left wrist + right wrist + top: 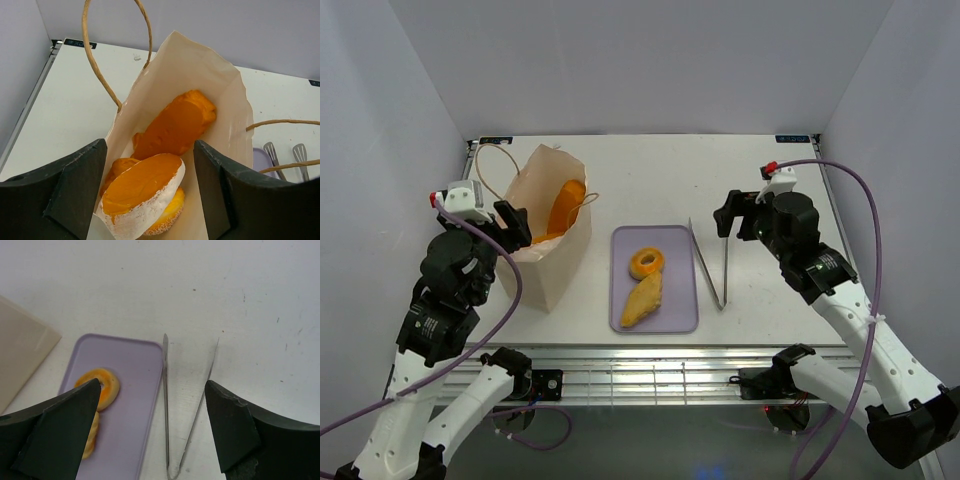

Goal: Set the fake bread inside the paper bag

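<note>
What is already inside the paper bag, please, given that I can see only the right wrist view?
Observer: A long loaf leans against the far wall of the paper bag, with a white-edged piece in front of it.
Operator: Thank you. Where is the left gripper?
Observer: The left gripper is at the left rim of the bag's mouth, open and holding nothing.
Operator: And how much bread is on the tray in all?
Observer: Only two pieces lie on the lavender tray: the ring and, nearer the arms, the turnover.
</note>
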Robot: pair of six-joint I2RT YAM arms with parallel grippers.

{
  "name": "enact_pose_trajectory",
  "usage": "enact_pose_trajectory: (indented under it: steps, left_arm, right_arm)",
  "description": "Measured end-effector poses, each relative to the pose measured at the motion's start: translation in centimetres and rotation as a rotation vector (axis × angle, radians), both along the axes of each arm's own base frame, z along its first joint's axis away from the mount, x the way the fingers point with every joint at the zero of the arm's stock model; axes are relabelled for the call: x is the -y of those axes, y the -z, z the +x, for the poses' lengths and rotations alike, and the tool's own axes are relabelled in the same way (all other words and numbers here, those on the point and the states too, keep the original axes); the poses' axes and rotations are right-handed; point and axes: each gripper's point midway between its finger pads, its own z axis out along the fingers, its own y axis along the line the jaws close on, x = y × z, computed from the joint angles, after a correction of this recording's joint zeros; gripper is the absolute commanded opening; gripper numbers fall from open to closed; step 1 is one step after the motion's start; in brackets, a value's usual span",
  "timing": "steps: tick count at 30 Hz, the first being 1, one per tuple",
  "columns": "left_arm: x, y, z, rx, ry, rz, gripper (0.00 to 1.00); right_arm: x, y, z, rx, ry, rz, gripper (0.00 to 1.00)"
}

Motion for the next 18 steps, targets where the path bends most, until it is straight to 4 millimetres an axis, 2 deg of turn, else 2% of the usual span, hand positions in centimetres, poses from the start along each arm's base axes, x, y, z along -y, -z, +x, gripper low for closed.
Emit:
enact_pose_trajectory:
  steps: [3, 7, 18]
  left_arm:
    - [0.0, 0.0, -0.2, 0.001, 0.007, -0.003, 0.82]
    - [0.1, 0.1, -0.4, 0.002, 0.011, -0.007, 0.89]
    - [0.1, 0.6, -0.5, -0.013, 0.014, -0.005, 0.9]
  right_arm:
    - [0.9, 1.6, -0.8, -0.033, 0.025, -0.019, 0.9]
    - [1.4, 3.3, -1.8, -0.079, 0.035, -0.028, 0.9]
    - [2.0, 3.1, -2.0, -0.071, 0.065, -0.029, 0.9]
